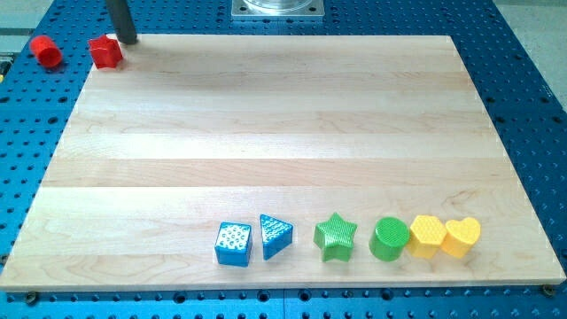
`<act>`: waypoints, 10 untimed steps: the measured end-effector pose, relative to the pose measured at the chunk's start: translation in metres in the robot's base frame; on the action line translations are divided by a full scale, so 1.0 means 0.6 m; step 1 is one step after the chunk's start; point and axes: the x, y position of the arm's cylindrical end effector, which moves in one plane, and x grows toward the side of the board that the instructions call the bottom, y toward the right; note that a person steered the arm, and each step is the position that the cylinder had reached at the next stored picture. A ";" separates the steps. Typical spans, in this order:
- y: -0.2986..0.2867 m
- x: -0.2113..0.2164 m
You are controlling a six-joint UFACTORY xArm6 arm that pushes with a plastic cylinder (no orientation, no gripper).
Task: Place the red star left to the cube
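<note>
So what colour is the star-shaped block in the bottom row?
Green: the star block shows clearly in the camera view.

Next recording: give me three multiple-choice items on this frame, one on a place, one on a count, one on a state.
1. Where is the red star?
A. view's top left
B. view's bottom right
C. board's centre

2. How many yellow blocks show?
A. one
B. two
C. four

3. My tip is:
A. beside the red star
B. on the blue cube
C. among the green blocks

Answers:
1. A, it sits at the board's top-left corner.
2. B, a yellow block and a yellow heart lie at bottom right.
3. A, the tip stands just right of the star.
</note>
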 end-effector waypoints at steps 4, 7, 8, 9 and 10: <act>0.162 0.248; 0.152 0.517; 0.135 0.521; 0.106 0.540; 0.226 0.581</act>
